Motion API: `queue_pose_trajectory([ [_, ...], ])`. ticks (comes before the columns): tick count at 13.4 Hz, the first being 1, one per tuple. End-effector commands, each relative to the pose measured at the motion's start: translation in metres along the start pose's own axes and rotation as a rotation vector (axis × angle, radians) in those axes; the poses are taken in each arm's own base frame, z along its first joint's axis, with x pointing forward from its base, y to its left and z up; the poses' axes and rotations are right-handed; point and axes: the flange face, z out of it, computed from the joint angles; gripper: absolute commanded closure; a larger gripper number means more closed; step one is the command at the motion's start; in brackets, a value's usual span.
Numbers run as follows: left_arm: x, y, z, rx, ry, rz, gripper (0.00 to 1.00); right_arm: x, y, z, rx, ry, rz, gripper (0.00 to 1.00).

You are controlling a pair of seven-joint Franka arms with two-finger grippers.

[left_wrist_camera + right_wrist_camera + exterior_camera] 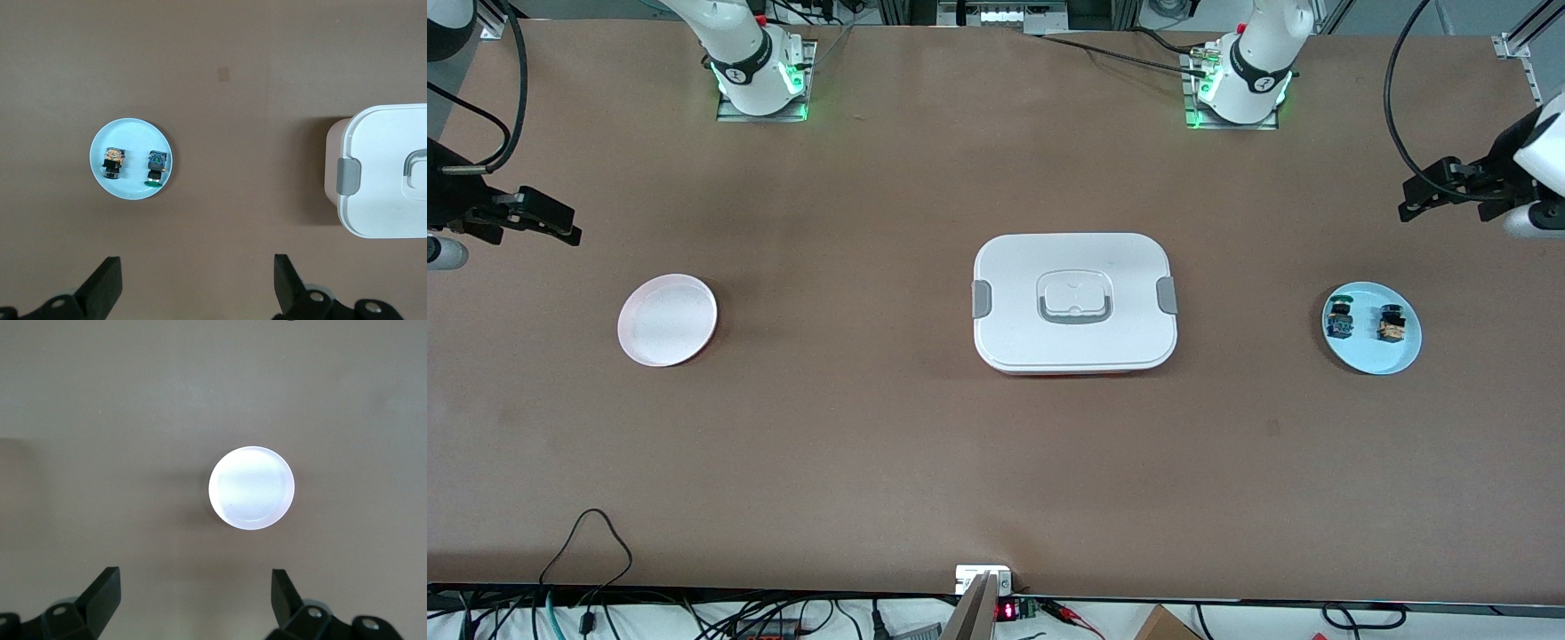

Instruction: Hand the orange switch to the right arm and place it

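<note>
The orange switch (1390, 324), a tan body with a black head, lies on a light blue plate (1371, 360) toward the left arm's end of the table. A blue switch (1339, 320) with a green head lies beside it on the same plate. In the left wrist view the orange switch (113, 163), the blue switch (156, 168) and the plate (133, 133) show well below the camera. My left gripper (1409, 200) is open and empty, high over bare table beside the plate (197, 267). My right gripper (569, 227) is open and empty (195, 580).
A white lidded box (1074, 302) with grey clips sits mid-table and shows in the left wrist view (387, 173). A pale pink round plate (667, 320) sits toward the right arm's end, below the right gripper's camera (251, 488).
</note>
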Motion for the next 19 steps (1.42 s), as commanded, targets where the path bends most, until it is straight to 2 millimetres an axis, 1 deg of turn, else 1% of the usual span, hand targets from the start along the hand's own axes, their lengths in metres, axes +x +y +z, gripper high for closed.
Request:
queue_pose_trajectory([
  [1,0.005,-0.005,-0.002,-0.02,-0.016,0.014,0.0,-0.006,-0.001,0.001,0.0,0.012,0.004,0.0],
  [4,0.007,-0.006,-0.002,-0.016,-0.015,0.014,0.0,-0.009,0.0,0.004,0.006,0.01,0.007,0.0],
  [5,0.011,-0.006,0.001,-0.016,-0.019,0.025,0.0,-0.009,0.0,0.004,0.006,0.012,0.007,0.0],
  [7,0.009,-0.009,0.002,-0.017,-0.031,0.063,0.0,-0.01,-0.001,0.005,0.005,0.004,0.006,0.0],
  [8,0.005,-0.011,0.004,-0.021,-0.057,0.15,0.0,-0.01,-0.001,0.005,0.005,-0.002,0.004,0.0],
  [9,0.003,-0.017,0.011,-0.022,-0.098,0.276,0.0,-0.011,0.0,0.006,0.005,-0.006,0.006,0.0],
  [10,0.003,-0.028,0.013,-0.004,-0.109,0.372,0.0,-0.011,0.0,0.006,0.005,-0.005,0.006,0.0],
  [11,0.004,-0.032,0.017,0.005,-0.121,0.456,0.0,-0.011,0.0,0.006,0.005,-0.006,0.006,0.0],
  [12,0.003,-0.035,0.028,0.006,-0.155,0.554,0.0,-0.011,0.0,0.006,0.005,-0.006,0.007,0.0],
  [14,0.006,-0.045,0.059,-0.016,-0.175,0.751,0.0,-0.01,0.0,0.007,0.005,-0.006,0.007,0.0],
  [15,0.008,-0.052,0.078,-0.03,-0.177,0.862,0.0,-0.01,0.0,0.007,0.005,-0.006,0.007,0.0],
  [16,0.009,-0.061,0.095,-0.032,-0.18,0.965,0.0,-0.011,0.0,0.006,0.005,-0.005,0.007,0.0],
  [17,0.009,-0.078,0.114,-0.04,-0.183,1.054,0.0,-0.01,0.0,0.007,0.005,-0.006,0.007,0.0],
  [19,0.011,-0.102,0.151,-0.07,-0.175,1.26,0.0,-0.01,0.0,0.006,0.007,-0.005,0.007,0.0],
])
